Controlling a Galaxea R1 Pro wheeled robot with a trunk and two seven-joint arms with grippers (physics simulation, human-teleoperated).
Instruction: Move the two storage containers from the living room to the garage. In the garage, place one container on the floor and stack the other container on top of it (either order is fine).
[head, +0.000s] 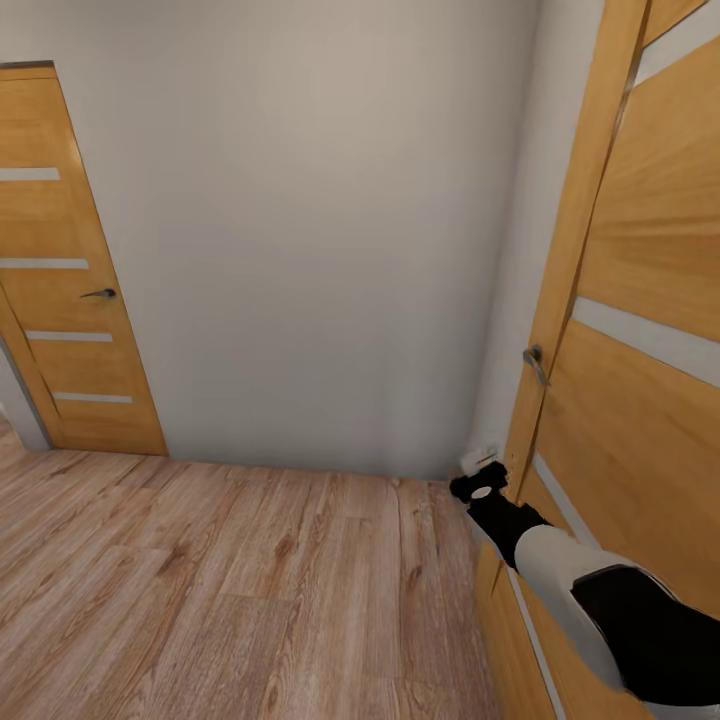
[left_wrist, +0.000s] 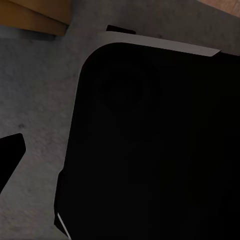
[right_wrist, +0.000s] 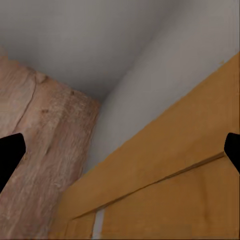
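Black-tipped and spread wide, with bare air between the two fingertips: so stood the right gripper (right_wrist: 120, 152) in its own wrist view, pinching nothing. Reached forward at about 4 o'clock in the head view (head: 478, 476), on a white-and-black right arm (head: 560, 565), close beside the lower part of a tall honey-orange wooden door with pale horizontal strips (head: 640, 420). Pointed toward the corner where that door's frame met the plain grey-white wall (head: 320, 230). Touching the door or just short of it: could not tell.

Saw a small grey lever handle (head: 535, 362) on that door at 3 o'clock, above the gripper. Found a second honey-orange door of the same make (head: 70, 330) at 9 o'clock, shut, with its own dark lever handle (head: 100, 293). Noted light wood plank flooring (head: 230, 580) from 5 to 8 o'clock, running up to the wall's foot.

Of the left gripper (left_wrist: 11, 152), caught just one black fingertip in the left wrist view, so spread or pressed together: could not tell. Beyond it lay a large black rounded-corner body with a thin grey edge (left_wrist: 150, 140), over a grey speckled surface (left_wrist: 40, 85), with a scrap of orange wood (left_wrist: 35, 15) at the far corner.
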